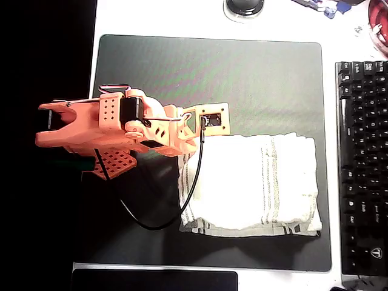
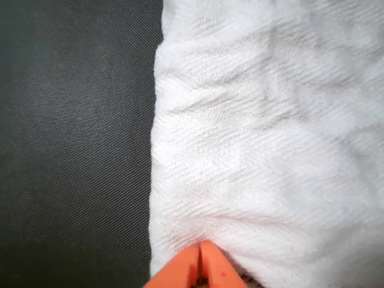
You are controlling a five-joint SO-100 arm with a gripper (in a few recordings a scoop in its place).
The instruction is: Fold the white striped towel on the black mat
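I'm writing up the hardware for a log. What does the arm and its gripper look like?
The arm is orange plastic, blocky, with perforated panels of small round holes and a black motor block set in it. A thin black cable loops from it. A square orange frame holds the wrist camera. The gripper has smooth orange fingertips tapering to points.

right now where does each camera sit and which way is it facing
Overhead view: fixed above the table, looking straight down on the mat, towel and keyboard; the orange arm shows.
Wrist view: rides on the arm, looking down along the fingers, whose orange tips meet on the towel's edge.
Shared: towel and mat.
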